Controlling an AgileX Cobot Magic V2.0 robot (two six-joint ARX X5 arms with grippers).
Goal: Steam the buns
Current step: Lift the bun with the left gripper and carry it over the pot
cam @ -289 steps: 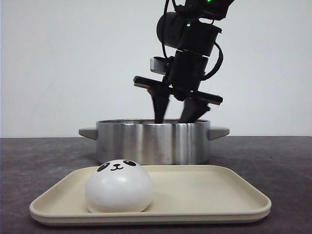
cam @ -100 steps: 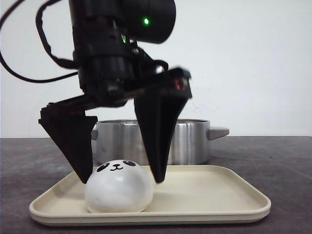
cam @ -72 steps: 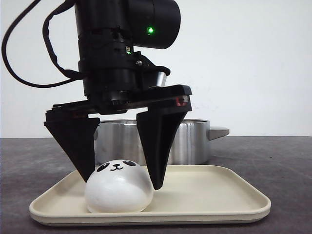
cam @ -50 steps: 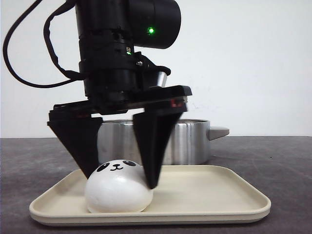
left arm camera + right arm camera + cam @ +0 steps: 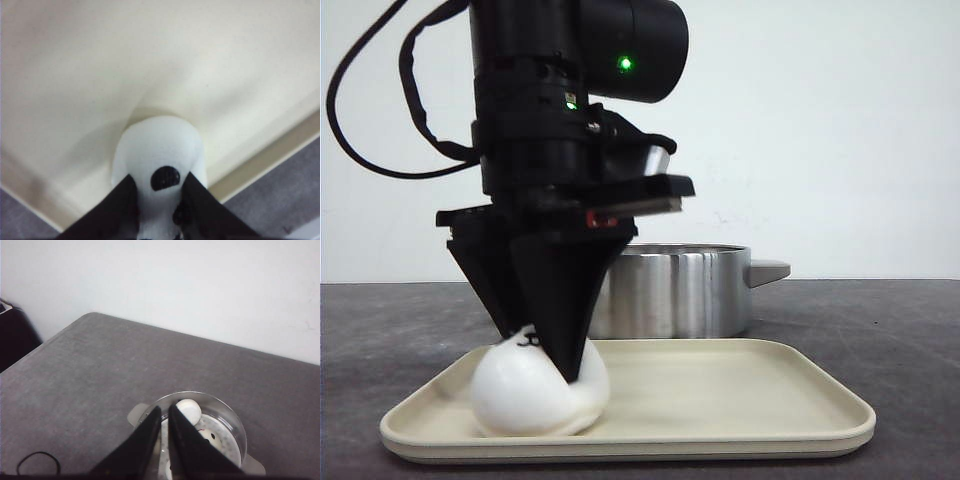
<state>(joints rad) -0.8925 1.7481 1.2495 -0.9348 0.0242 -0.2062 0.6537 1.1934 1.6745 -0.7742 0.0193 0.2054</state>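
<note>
Left gripper (image 5: 548, 350) pinching a white panda bun (image 5: 535, 392) on a cream tray (image 5: 740, 400), with a steel pot (image 5: 675, 290) behind.

In the front view the black left gripper reaches straight down, its two pointed fingers (image 5: 565, 300) drawn nearly together and squeezing the top of the soft bun, which bulges out below them while resting on the tray's left side. The left wrist view shows the bun (image 5: 160, 155) wedged between the finger tips (one black face marking faces the camera) on the tray's pale floor (image 5: 150, 60). The tray sits on a dark grey table (image 5: 880, 320). The right wrist view looks down from well above on the pot (image 5: 220, 430), where more buns (image 5: 189, 411) lie inside; the right gripper (image 5: 164, 415) has its fingers almost touching, with nothing between them.
</note>
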